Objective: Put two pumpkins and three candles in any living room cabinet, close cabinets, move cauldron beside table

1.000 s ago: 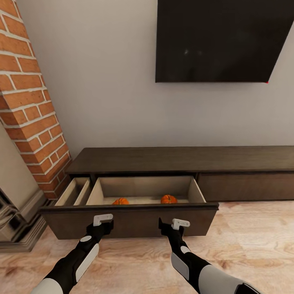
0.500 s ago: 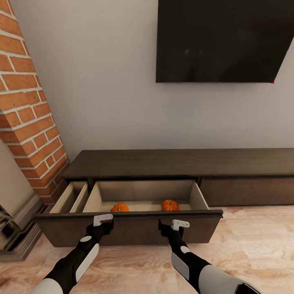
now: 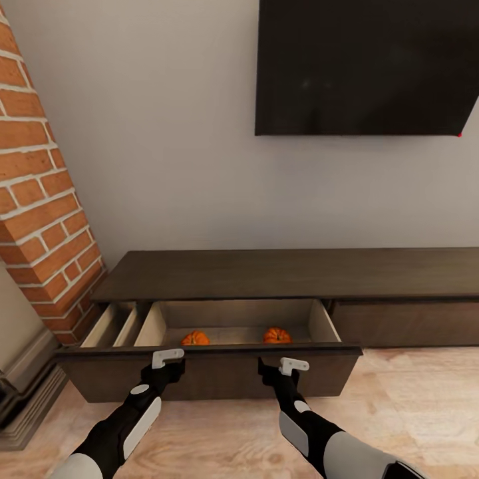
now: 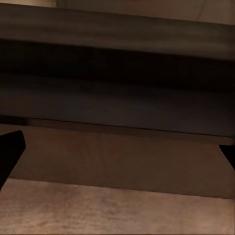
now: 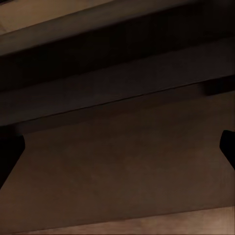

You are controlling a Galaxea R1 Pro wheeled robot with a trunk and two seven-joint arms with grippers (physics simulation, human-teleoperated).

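- Cabinet point(image 3: 279, 274): long, low, dark-brown wood unit against the wall, below a wall-mounted black screen point(image 3: 362, 66) and beside a brick column point(image 3: 40, 199). Judged rigid and heavy; not to be shifted, only its fronts operated.
- Open drawer point(image 3: 206, 372): left-hand front pulled out toward the robot, pale interior exposed, a narrower divided compartment at its far left. Flat and handle-less, so no grip point; judged best closed by pressing flat against the front panel, both arms spaced evenly to keep it from racking. Likely to slide stiffly but without give.
- Closed right-hand front point(image 3: 406, 322): flush with the carcass.
- Left gripper point(image 3: 167, 362) and right gripper point(image 3: 285, 368): both just in front of the drawer panel, level with its upper edge; contact or a small gap cannot be told. Fingers spread apart, holding nothing; dark fingertips point(image 4: 10, 152) at the frame edges in the left wrist view, likewise point(image 5: 9, 154) in the right wrist view, with the brown panel between.
- Pumpkins: left pumpkin point(image 3: 195, 338) and right pumpkin point(image 3: 277, 335) resting on the drawer floor, well apart, partly hidden by the front's top edge. Judged light, hard-skinned, prone to rolling; slow closing advised.
- Candles and cauldron: position not established from these views.
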